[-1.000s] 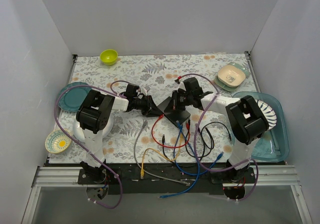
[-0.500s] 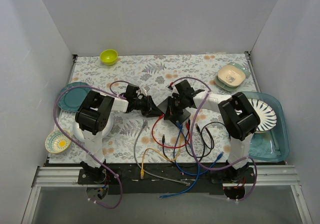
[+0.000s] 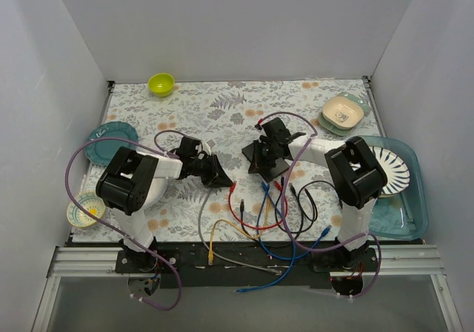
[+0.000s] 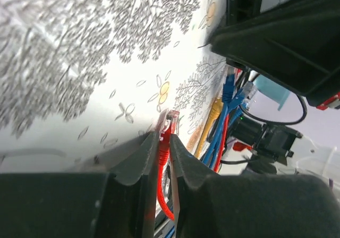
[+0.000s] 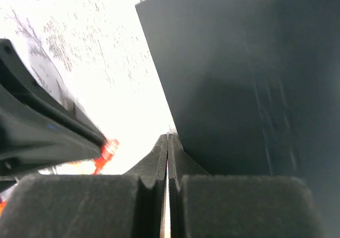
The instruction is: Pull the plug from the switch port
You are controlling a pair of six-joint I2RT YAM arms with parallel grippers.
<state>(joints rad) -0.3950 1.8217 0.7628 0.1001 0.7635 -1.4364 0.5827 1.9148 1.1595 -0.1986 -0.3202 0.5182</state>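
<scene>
Red plug (image 4: 169, 122) sits pinched between the narrowed fingertips of the left pincer (image 4: 165, 142), its red cable trailing back between the fingers, out of the switch (image 3: 271, 170) on the floral-patterned desk (image 3: 222, 110). The switch, a flat dark box, lies near the middle of the desk, to the right of the plug and apart from it. The right pincer (image 5: 167, 142) is against the box's side, fingers pressed flat together with no gap; whether they nip its edge cannot be told. Blue cables (image 4: 227, 92) and a yellow cable (image 4: 212, 112) lie loose on the desk beyond the plug.
</scene>
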